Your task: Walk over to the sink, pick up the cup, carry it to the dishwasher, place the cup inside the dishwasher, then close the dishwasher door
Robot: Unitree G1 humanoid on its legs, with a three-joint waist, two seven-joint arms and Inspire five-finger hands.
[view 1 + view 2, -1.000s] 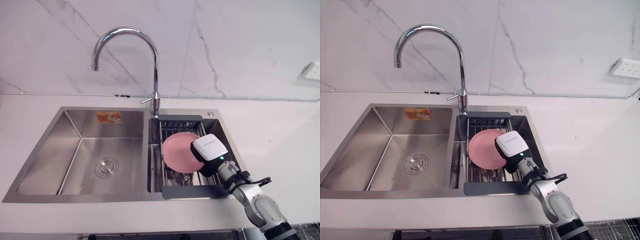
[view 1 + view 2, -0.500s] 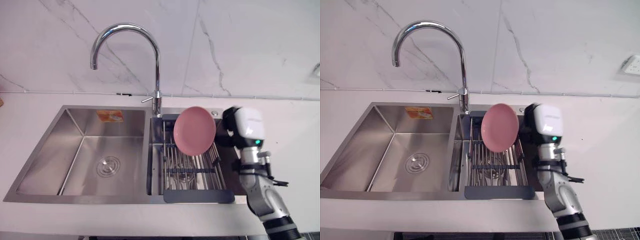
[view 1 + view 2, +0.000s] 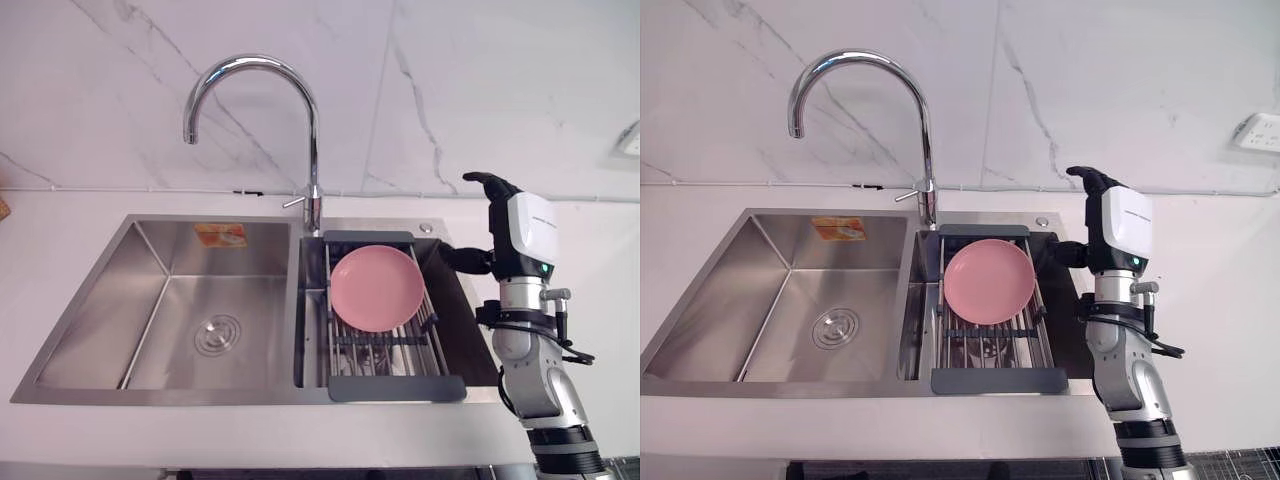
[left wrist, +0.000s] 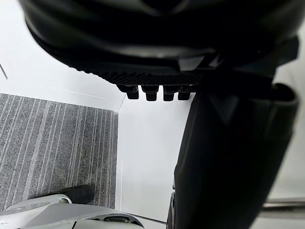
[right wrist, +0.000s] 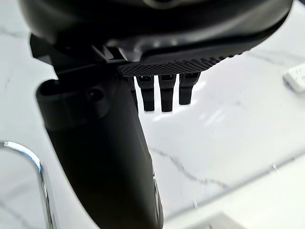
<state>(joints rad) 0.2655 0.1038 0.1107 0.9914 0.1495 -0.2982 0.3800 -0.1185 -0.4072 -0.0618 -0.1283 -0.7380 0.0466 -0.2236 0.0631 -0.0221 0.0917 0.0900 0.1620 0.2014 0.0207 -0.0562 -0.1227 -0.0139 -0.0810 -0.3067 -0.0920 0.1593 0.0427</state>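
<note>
My left hand: fingers straight, gripping nothing, above grey carpet.
Left basin: steel, with a round drain in its floor.
Faucet: at the sink's back edge, between the basins.
Drying rack: spans the right basin.
Pink plate: lies on the rack, toward its back edge.
My right hand: raised beside the sink's right edge, fingers relaxed and open, apart from the plate.

A pink plate is lying on the rack (over the right basin of the sink); the right hand is hovering at its 3 o'clock, fingers relaxed.
</note>
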